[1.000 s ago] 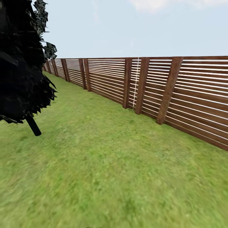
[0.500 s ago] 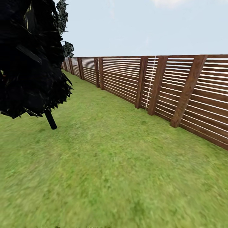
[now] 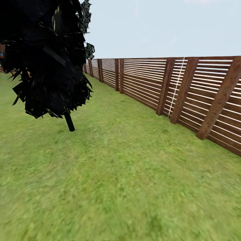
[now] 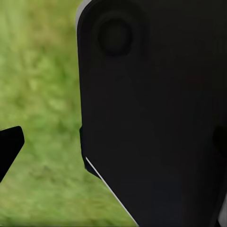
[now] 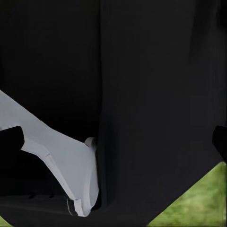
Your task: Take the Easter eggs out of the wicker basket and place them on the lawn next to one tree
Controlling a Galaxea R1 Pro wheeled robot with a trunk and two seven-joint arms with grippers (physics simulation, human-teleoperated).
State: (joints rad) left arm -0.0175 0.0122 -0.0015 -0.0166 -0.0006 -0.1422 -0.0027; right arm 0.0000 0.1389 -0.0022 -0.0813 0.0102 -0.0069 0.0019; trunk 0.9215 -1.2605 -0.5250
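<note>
Ahead, dark-trunked tree (image 3: pixel 50 60) on lawn (image 3: pixel 127 174) beside slatted fence (image 3: pixel 187 97).

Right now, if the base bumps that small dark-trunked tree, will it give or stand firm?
Likely firm: the trunk is planted in the lawn. But it looks thin and tilted under a big crown, so top-heavy if loose. Its jagged leaves look stiff rather than floppy.
</note>
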